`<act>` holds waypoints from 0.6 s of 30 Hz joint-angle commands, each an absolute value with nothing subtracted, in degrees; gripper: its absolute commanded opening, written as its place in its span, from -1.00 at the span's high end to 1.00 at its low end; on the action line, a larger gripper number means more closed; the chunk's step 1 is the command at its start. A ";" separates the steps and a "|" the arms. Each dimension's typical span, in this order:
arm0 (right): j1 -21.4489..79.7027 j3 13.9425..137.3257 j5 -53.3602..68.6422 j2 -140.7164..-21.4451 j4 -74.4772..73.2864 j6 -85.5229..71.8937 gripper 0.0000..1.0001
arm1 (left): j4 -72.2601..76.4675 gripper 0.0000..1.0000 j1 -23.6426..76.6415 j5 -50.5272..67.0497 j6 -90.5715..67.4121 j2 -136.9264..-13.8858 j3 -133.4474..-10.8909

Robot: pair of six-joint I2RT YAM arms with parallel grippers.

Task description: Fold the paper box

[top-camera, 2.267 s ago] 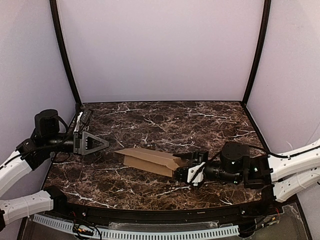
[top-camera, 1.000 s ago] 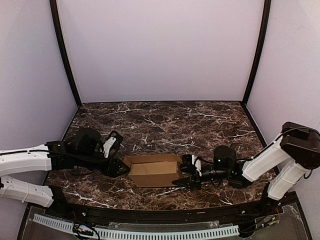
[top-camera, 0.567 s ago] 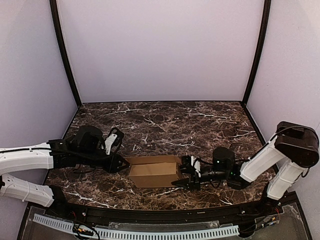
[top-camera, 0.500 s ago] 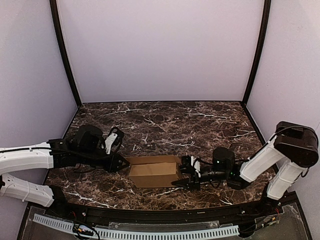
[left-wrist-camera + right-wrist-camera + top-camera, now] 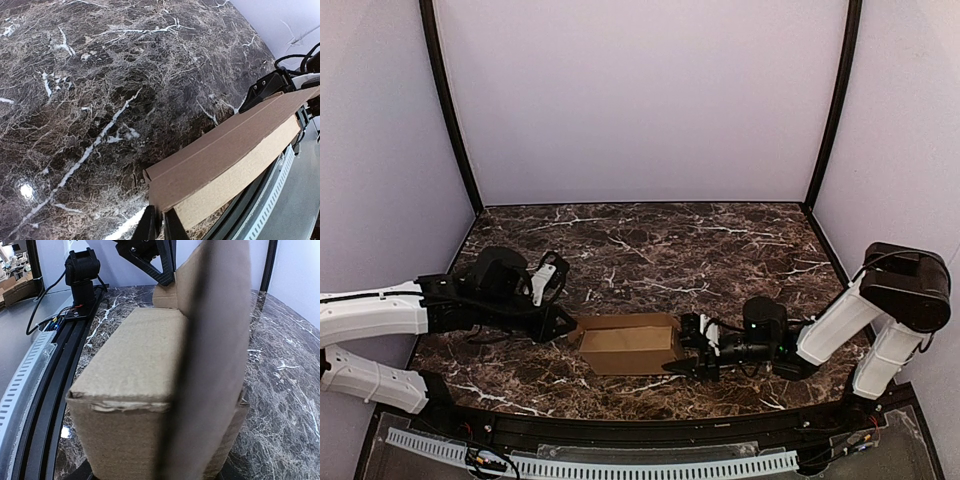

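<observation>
Both arms reach low and inward over the desk (image 5: 650, 250), forearms nearly level, and meet at the paper box (image 5: 628, 343). The box lies near the desk's front edge, midway between them. The left gripper (image 5: 558, 325) sits at the box's left end, its fingers (image 5: 150, 225) pinched almost together on a thin cardboard corner. The right gripper (image 5: 686, 352) is at the right end, where a flap stands upright; whether it clamps cannot be told. Behind the box, the marbled desk stretches to the back wall (image 5: 640, 100).
</observation>
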State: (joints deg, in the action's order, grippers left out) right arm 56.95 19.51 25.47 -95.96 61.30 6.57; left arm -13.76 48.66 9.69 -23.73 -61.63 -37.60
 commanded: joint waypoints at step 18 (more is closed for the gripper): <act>56.92 19.52 24.37 -97.05 65.41 6.22 0.43 | -16.47 0.96 48.84 9.07 -25.04 -63.68 -39.54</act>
State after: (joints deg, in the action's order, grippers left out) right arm 56.95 19.53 24.38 -96.18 61.80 6.55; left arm -15.40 48.66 9.32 -24.88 -63.13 -38.13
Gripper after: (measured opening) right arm 0.524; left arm 0.064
